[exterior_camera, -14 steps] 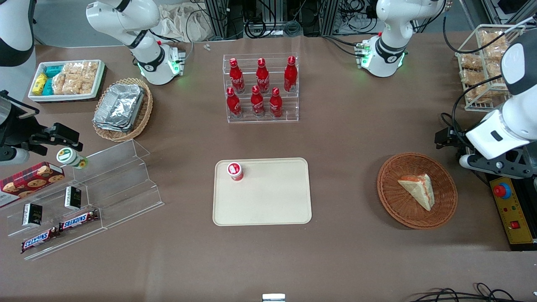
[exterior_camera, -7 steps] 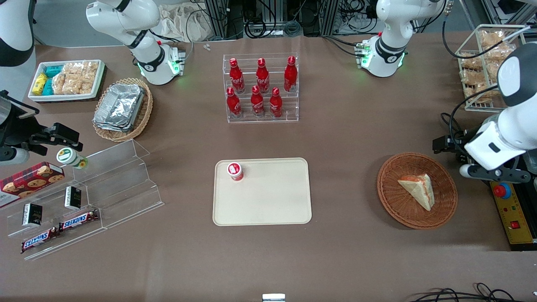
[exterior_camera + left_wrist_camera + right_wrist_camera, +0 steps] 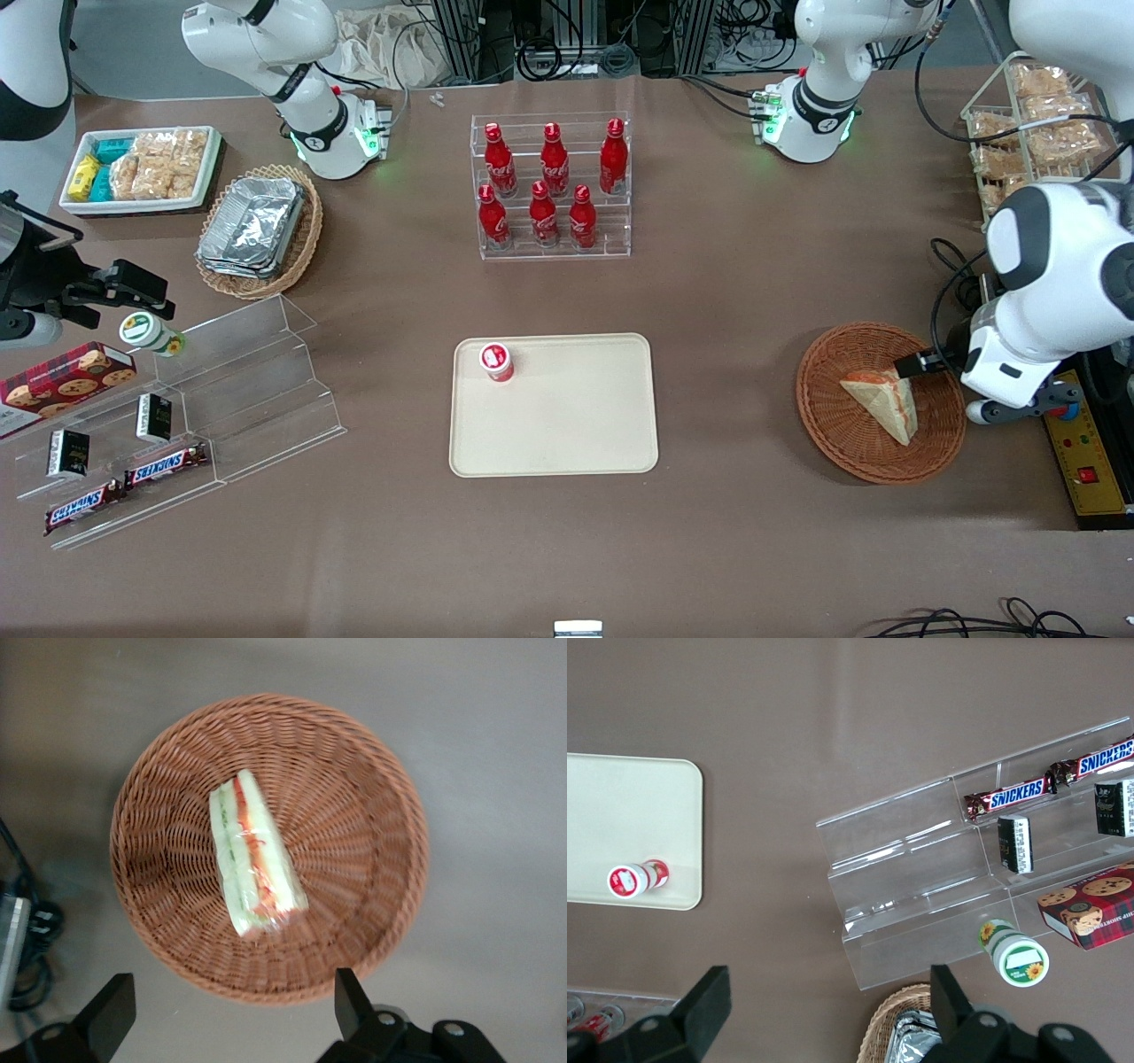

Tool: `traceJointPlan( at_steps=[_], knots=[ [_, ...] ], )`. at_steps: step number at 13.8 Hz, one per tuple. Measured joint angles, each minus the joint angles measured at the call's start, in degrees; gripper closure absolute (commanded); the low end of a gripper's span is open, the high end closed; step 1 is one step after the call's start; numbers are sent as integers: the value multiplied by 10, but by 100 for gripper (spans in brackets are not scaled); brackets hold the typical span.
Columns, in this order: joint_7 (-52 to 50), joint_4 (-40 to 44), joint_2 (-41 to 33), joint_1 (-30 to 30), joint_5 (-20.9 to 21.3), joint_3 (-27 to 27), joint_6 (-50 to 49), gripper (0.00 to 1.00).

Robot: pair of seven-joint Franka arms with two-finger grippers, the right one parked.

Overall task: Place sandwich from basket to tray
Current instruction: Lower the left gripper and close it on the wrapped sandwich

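- Sandwich lies in the basket, near its middle, w/ the orange-red filling edge up.
- Pincer hangs above the basket, over the rim toward the working arm's end; fingers wide apart, released, not touching the sandwich.
- Tray is well apart from the basket on the counter, toward the parked arm's end.
- A small red cup stands on a tray corner.
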Motion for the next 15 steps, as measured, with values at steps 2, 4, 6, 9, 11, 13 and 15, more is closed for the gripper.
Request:
traceJointPlan(
  at_steps=[2,4,6,9,11,13,15],
  knots=[
    [-40,-41,9,1,0,3,65,0],
    [-91,-58,27,-1,0,3,101,0],
    [-116,-59,44,-2,0,3,113,0],
    [-124,-59,56,-1,0,3,116,0],
    [-127,-59,64,0,0,4,118,0],
    [-140,-58,74,0,0,4,122,7],
    [-171,-52,90,0,0,5,128,58]
  ],
)
